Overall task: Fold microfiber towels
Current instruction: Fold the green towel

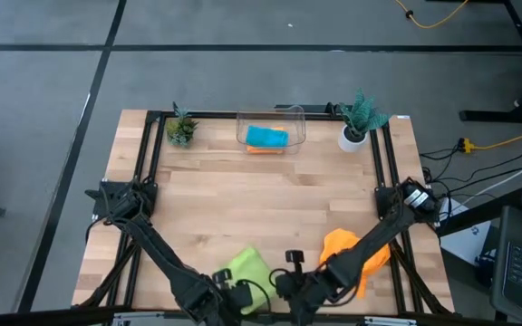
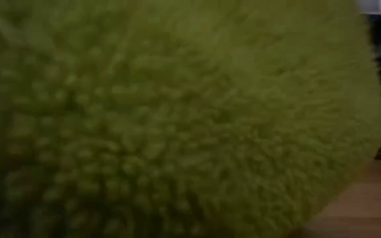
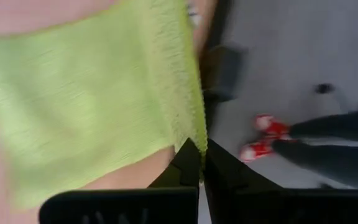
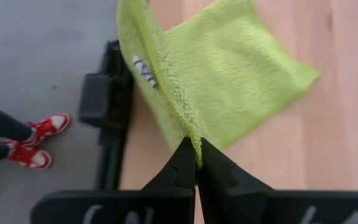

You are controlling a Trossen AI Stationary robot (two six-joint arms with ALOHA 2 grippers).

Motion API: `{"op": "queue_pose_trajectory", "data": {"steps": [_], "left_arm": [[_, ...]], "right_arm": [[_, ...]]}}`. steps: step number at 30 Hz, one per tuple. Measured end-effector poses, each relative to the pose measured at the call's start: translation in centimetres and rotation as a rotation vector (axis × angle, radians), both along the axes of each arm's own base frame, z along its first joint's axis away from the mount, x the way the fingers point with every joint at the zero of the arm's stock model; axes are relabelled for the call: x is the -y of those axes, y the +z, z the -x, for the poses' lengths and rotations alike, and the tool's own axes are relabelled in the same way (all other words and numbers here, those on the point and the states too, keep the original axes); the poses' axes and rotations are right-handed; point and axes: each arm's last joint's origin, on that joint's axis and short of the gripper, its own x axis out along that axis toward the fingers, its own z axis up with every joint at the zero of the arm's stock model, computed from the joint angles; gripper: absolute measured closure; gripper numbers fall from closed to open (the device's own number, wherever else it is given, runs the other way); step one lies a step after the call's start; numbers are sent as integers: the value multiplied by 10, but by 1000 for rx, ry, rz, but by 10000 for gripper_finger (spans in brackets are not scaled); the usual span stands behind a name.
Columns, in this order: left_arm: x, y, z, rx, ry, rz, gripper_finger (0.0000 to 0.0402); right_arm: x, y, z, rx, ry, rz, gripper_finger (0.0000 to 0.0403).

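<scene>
Listing contents at table's near edge:
Lime green towel (image 1: 246, 268): near edge, lifted by two corners, between both grippers.
Left gripper (image 3: 199, 163): fingers pinched closed on the towel's edge.
Right gripper (image 4: 197, 160): fingers pinched closed on another edge.
Orange towel (image 1: 344, 244): under right arm.
Teal-blue towel (image 1: 266, 137): atop another orange one, inside clear bin (image 1: 297, 116).
Person: red shoes (image 4: 41, 139) on floor beside table.

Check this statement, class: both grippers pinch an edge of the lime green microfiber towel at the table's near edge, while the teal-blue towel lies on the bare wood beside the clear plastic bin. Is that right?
One detail is wrong. The high view shows the teal-blue towel inside the clear plastic bin, not beside it. The rest holds: the left gripper and right gripper each pinch an edge of the lime green microfiber towel at the table's near edge.
</scene>
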Motion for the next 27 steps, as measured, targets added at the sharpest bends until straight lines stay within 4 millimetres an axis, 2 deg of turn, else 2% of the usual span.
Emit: {"op": "queue_pose_trajectory", "data": {"steps": [4, 8, 15, 21, 27], "left_arm": [[-9, -5, 10, -76, 82, -104, 401], [-12, -7, 14, -132, 96, -120, 401], [-18, -27, 17, -200, 111, -157, 401], [-28, -46, 19, -252, 134, -201, 401], [-33, -53, 20, -278, 138, -214, 402]], "right_arm": [[15, -7, -9, 1, -32, 37, 401], [30, -14, -22, 34, -24, 51, 401], [60, -27, -44, 94, -22, 51, 401], [78, -44, -51, 92, -27, 33, 401], [88, -53, -55, 125, -33, 4, 401]]}}
